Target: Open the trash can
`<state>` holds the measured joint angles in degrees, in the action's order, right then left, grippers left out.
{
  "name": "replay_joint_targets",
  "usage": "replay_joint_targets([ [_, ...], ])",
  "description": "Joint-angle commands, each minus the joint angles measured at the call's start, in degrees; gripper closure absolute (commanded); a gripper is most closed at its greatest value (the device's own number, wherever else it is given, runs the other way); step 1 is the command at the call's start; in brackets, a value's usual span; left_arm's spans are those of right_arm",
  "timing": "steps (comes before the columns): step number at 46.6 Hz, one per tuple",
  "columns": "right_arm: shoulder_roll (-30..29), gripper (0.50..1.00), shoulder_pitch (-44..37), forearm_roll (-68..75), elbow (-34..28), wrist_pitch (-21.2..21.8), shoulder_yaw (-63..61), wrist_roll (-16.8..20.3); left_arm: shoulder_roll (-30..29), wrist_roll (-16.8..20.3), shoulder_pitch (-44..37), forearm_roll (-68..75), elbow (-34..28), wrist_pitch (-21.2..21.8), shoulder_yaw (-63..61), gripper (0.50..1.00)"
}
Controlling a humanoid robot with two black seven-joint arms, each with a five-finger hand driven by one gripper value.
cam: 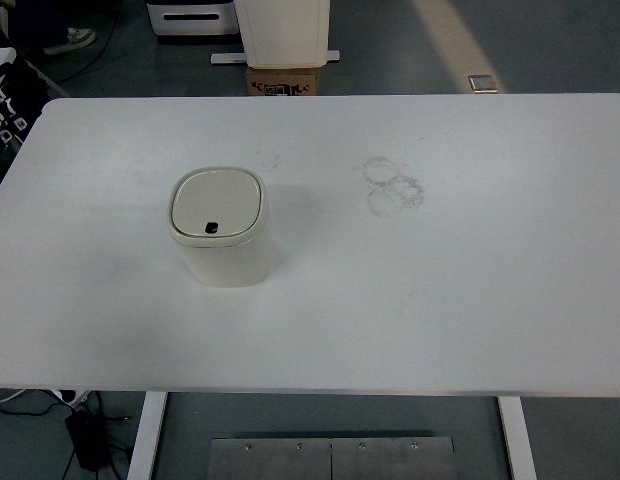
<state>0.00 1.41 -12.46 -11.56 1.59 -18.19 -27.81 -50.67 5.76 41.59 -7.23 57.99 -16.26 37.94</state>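
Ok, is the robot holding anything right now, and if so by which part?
Nothing is held. Only the left robot hand is partly in view, at the top-left edge; the trash can stands alone on the white table, lid closed.

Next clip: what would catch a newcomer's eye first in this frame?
A small cream trash can stands alone left of centre on the white table, its lid shut, with a dark button at the near edge. To its right, faint ring-shaped smudges mark the tabletop. Only the left robot hand is partly in view, at the top-left edge.

We see even, bright overhead light washing the white worktop; the trash can casts a faint soft shadow rightward; focus is slightly soft throughout.
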Motion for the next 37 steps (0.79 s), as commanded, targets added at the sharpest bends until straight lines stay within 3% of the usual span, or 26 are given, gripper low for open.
replay_joint_targets([
  [1, 0.0, 0.509, 0.0, 0.0, 0.1, 0.0, 0.0, 0.0, 0.0, -1.7, 2.3, 1.9, 0.5, 0.0, -0.8, 0.500],
  [37, 0.0, 0.509, 0.0, 0.1, 0.1, 0.0, 0.0, 0.0, -0.9, -5.1, 30.7, 20.3, 10.9, -3.3, -31.7, 0.500],
])
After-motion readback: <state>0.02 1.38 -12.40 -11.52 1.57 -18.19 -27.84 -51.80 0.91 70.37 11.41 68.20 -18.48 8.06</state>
